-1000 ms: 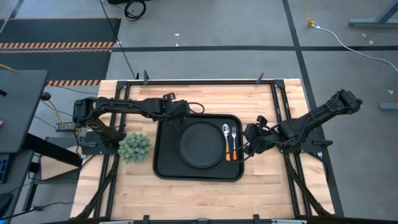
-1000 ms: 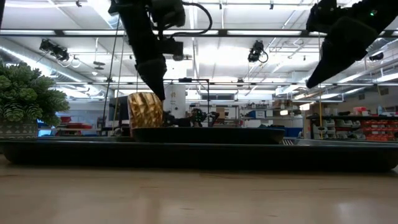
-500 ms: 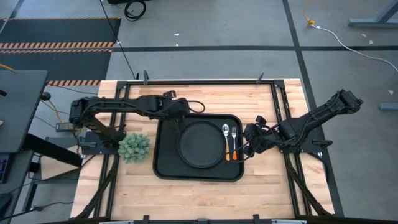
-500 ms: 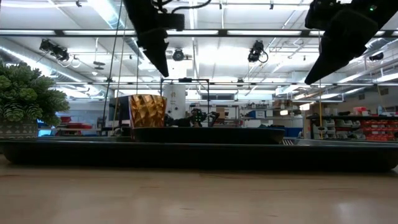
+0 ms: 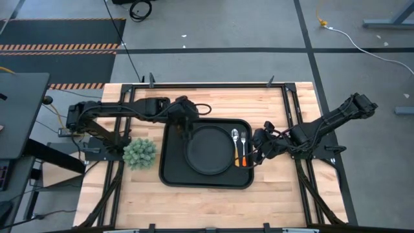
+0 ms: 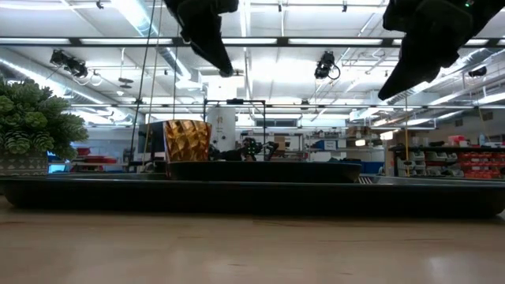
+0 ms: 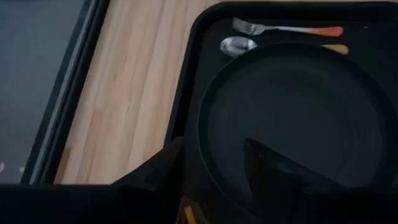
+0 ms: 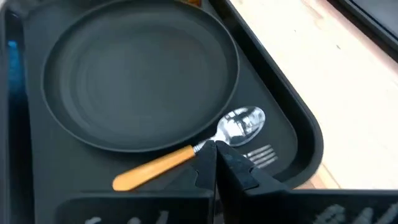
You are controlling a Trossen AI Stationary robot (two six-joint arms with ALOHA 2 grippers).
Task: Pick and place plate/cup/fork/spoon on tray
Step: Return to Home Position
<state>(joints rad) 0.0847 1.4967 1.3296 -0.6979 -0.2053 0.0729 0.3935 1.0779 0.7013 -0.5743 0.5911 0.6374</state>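
High view: tray (image 5: 169, 176) mid-worktop carries plate (image 5: 208, 150), spoon (image 5: 235, 135), fork (image 5: 243, 147); cup (image 6: 186, 140) stands free at the tray's far-left corner. Left hand (image 6: 223, 66) above the cup, fingers apart, empty. Right hand (image 8: 216, 163) pinched closed, empty, off the tray's right edge. Judgement: withdraw straight up, clearing the cup's rim.

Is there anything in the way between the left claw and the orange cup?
Nothing visible. In the low view the left gripper hangs above and slightly to one side of the cup, with only open air between them. The cup stands on the tray beside the plate.
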